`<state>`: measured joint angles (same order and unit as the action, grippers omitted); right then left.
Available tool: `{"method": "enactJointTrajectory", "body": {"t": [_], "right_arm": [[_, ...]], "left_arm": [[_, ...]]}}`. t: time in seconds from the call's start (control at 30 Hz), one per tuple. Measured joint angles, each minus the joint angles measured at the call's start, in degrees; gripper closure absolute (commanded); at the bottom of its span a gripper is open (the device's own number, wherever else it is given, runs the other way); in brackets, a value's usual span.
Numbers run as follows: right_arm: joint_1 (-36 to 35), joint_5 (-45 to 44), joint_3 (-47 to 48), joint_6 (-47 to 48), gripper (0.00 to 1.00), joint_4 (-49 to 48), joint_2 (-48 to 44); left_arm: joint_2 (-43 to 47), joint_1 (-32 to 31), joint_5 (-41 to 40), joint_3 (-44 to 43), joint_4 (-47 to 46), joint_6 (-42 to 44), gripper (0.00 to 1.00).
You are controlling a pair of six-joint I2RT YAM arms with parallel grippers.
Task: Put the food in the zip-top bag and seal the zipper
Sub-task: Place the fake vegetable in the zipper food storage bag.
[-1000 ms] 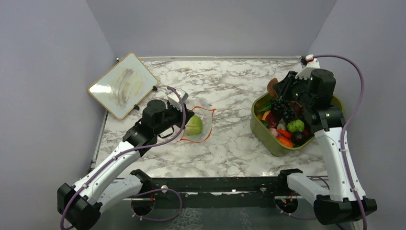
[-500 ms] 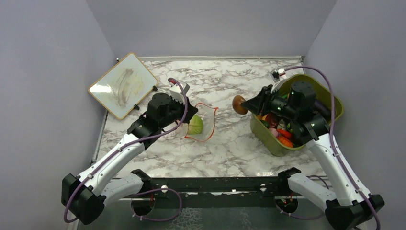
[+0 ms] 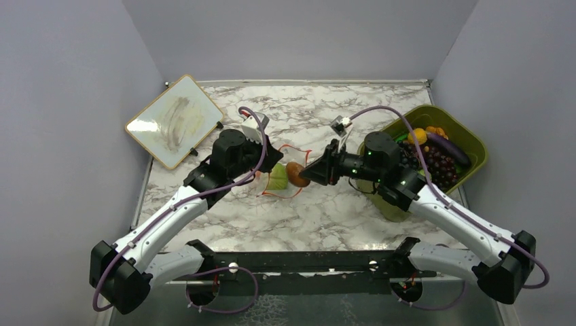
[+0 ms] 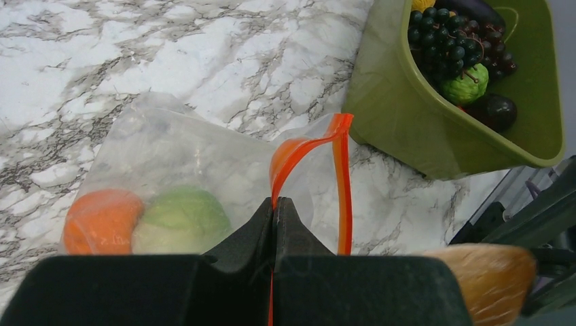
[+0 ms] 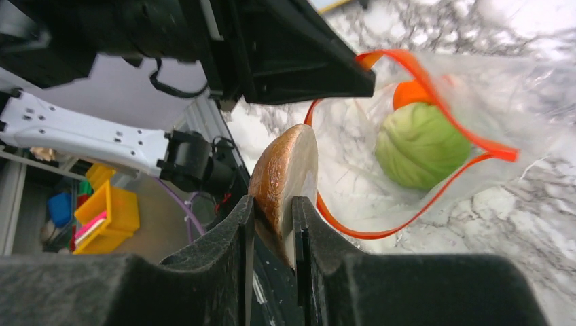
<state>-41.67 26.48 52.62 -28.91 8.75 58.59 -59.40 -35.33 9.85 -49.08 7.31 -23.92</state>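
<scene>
The clear zip-top bag (image 4: 197, 149) lies mid-table with its mouth held open. My left gripper (image 4: 275, 204) is shut on the red-orange zipper strip (image 4: 343, 183) and lifts one lip. Inside the bag lie the light-green cabbage ball (image 4: 180, 219) and an orange piece (image 4: 102, 221); both also show in the right wrist view, the ball (image 5: 420, 146) and the orange piece (image 5: 411, 94). My right gripper (image 5: 272, 204) is shut on the brown round piece (image 5: 285, 173), held right at the bag's mouth (image 3: 296, 174). Dark purple grapes (image 3: 435, 161) sit in the bin.
The olive-green bin (image 3: 475, 139) stands at the right with grapes, an eggplant and other toy food. A framed whiteboard (image 3: 174, 121) lies at the back left. Grey walls close in the table on three sides.
My right gripper has carried the brown piece from the bin leftward to the bag's mouth. My left gripper has kept hold of the zipper lip, holding the bag open.
</scene>
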Motion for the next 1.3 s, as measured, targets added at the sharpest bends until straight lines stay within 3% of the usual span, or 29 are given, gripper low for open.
{"method": "enactJointTrajectory", "body": {"t": [0.2,0.5,0.8,1.17,1.3], "right_arm": [[-5.6,-3.9,-3.2,1.9,0.95,-5.7,5.7],[-6.0,-12.7,-6.2,11.9,0.94,-13.7,10.3],[-6.5,-10.5,-14.8,27.8,0.93,-27.3,11.7],[-7.3,-10.8,-6.5,44.5,0.85,-30.0,22.8],[-7.4,-11.6,-4.6,48.7,0.75,-31.1,26.8]], "left_arm": [[0.2,0.0,0.2,0.0,0.3,0.0,1.00],[1.7,0.0,1.7,0.0,1.4,-0.2,1.00],[2.4,0.0,2.6,0.0,1.4,-0.2,1.00],[3.2,0.0,1.3,-0.1,3.1,1.5,1.00],[3.2,0.0,-0.2,-0.1,4.0,2.2,1.00]]}}
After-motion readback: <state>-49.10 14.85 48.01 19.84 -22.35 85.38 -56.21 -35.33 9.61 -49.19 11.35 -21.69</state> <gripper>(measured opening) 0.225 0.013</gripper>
